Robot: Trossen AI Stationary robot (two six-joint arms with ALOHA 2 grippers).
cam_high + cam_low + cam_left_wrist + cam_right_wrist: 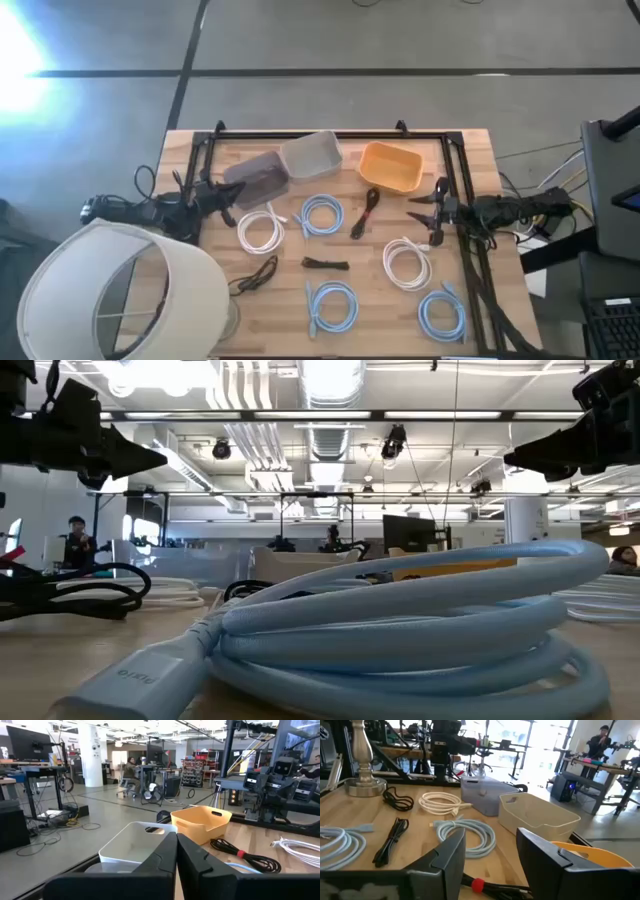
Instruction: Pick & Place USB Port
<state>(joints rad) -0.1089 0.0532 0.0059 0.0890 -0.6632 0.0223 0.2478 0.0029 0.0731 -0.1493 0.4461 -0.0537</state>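
Several coiled USB cables lie flat on the wooden table: white coils, blue coils, and a black cable with a red tie. Two more black cables lie nearer the front. Grey, white and orange bins stand along the far side. My left gripper hovers shut beside the grey bin. My right gripper hovers open between the orange bin and the right-hand white coil, near the black cable's red tie.
A white lampshade covers the table's near left corner, with its base on the wood. A black frame rail runs along the far edge and both sides. In the low view a blue coil fills the foreground. People sit in the room beyond.
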